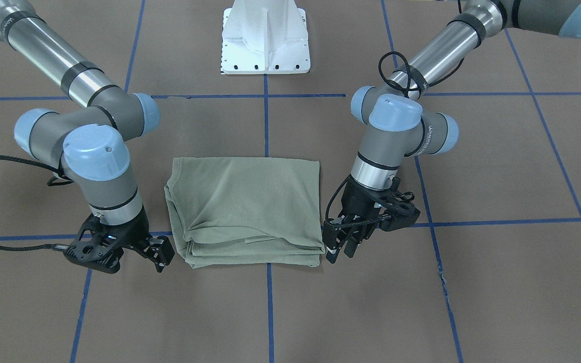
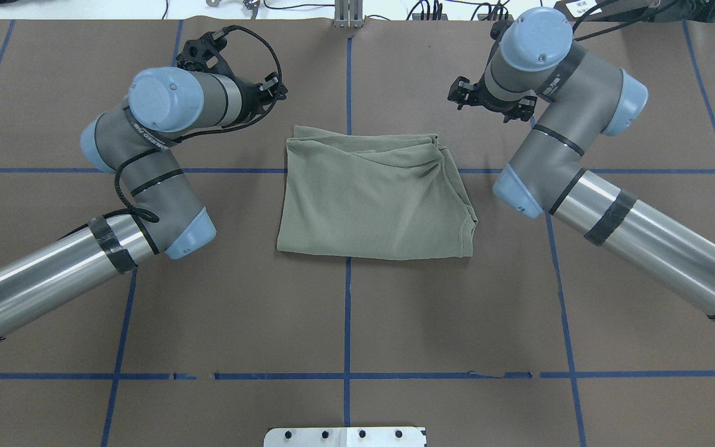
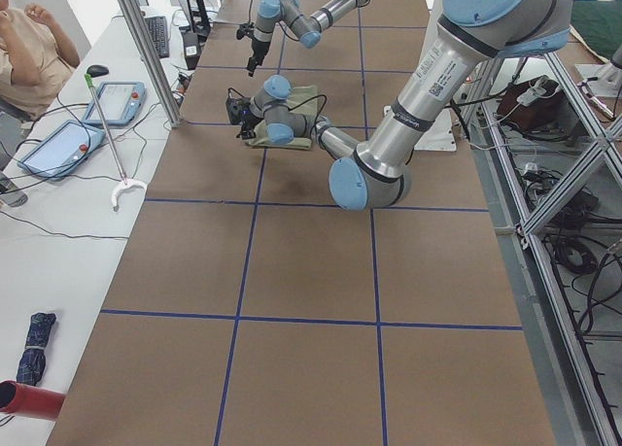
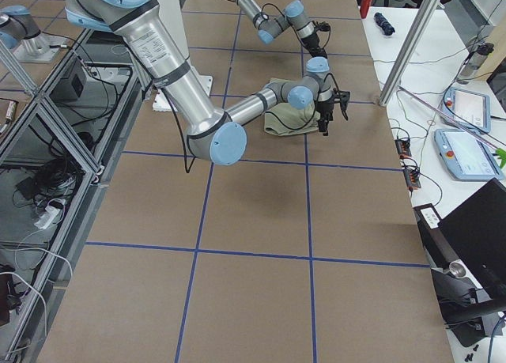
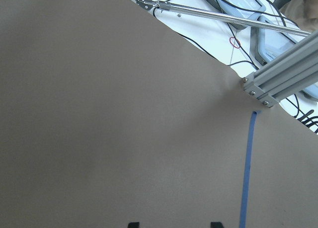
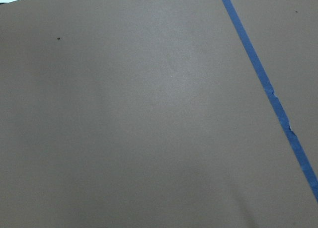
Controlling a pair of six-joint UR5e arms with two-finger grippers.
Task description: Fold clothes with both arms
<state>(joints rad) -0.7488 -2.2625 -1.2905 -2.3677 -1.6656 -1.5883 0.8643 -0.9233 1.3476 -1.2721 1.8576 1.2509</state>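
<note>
1. Exterior front-facing: I see the green shirt [image 1: 245,206] folded into a squarish stack at the middle of the table [image 1: 421,302], lying across the centre blue tape line [image 1: 269,302]. The left gripper [image 1: 340,251] points down just beside one near corner of the shirt; I cannot tell whether it touches the cloth. The right gripper [image 1: 162,256] hangs low by the opposite corner, slightly apart from the cloth.
2. Overhead exterior: the shirt lies between the two grippers. Its layered edges are on the side away from the robot.
3. Exterior left, exterior right: both grippers hang at the shirt's ends, and the arms partly hide the shirt.
4. Left wrist-mounted: two black fingertips [image 5: 214,224] stand well apart with bare table between them, holding nothing.
5. Right wrist-mounted: I see only table and tape. The fingers are out of frame, so I cannot tell how wide they stand.
</note>
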